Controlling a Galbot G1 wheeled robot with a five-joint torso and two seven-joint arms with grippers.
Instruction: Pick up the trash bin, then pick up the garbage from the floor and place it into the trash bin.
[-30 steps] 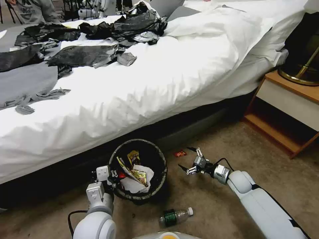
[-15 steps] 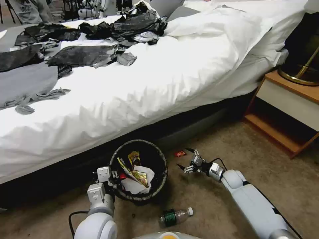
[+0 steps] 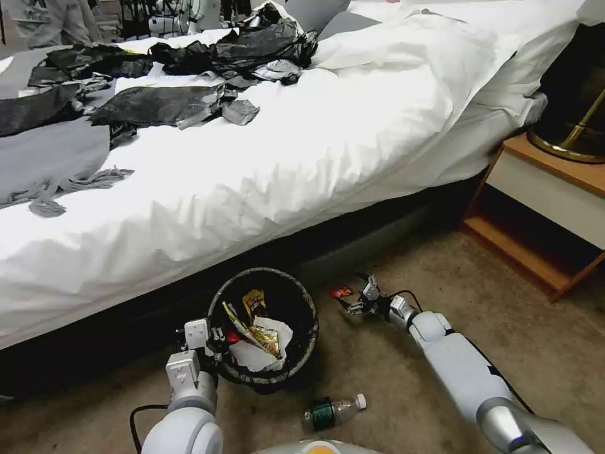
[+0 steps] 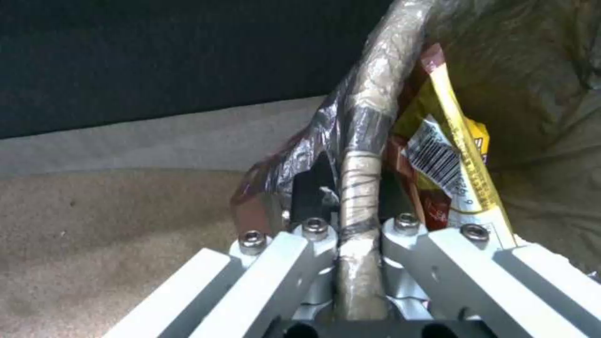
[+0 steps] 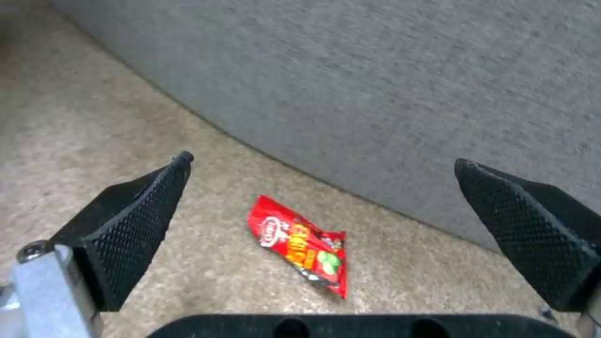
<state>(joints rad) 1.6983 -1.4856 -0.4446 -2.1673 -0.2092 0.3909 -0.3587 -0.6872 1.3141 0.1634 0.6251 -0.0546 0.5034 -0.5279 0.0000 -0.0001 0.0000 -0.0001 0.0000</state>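
Bed (image 3: pixel 302 145) with white duvet, spanning 9 to 1 o'clock; black and grey clothes (image 3: pixel 164 82) strewn at 11 o'clock. Wooden nightstand (image 3: pixel 542 208) at 3 o'clock, brass-ringed lamp base (image 3: pixel 567 142) on top. Tan carpet floor (image 3: pixel 403 378) below.

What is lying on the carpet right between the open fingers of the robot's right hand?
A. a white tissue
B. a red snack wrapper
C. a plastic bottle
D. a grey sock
B: the right wrist view shows the red snack wrapper flat on the carpet, with the right gripper open around it.
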